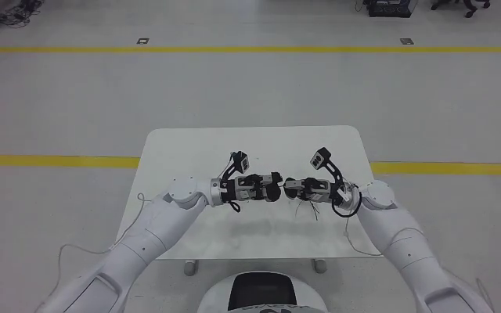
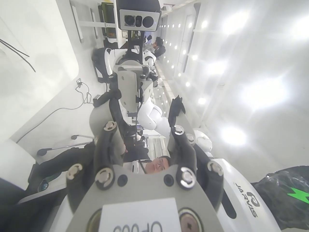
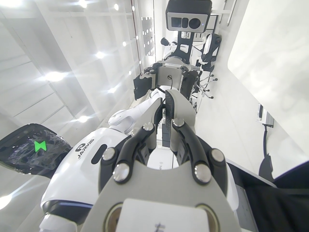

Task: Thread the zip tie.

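Both grippers meet tip to tip above the middle of the white table [image 1: 196,149]. My left gripper [image 1: 273,190] [image 2: 146,102] is open, its black-padded fingers [image 2: 177,108] spread wide with the end of a thin black zip tie between them. Facing it, my right gripper [image 1: 290,188] [image 3: 164,100] is shut, ribbed pads [image 3: 169,105] pressed together; I cannot make out a strap in them. Thin black zip ties [image 1: 310,211] [image 2: 18,51] lie loose on the table just under the right gripper. In the right wrist view the left gripper [image 3: 166,83] stands close ahead with its jaws apart.
The table's front edge [image 1: 235,258] runs close below the arms. Each wrist carries a raised black camera [image 1: 239,162] [image 1: 320,158]. The table's back half is bare. Beyond it lies grey floor with yellow lines [image 1: 250,49].
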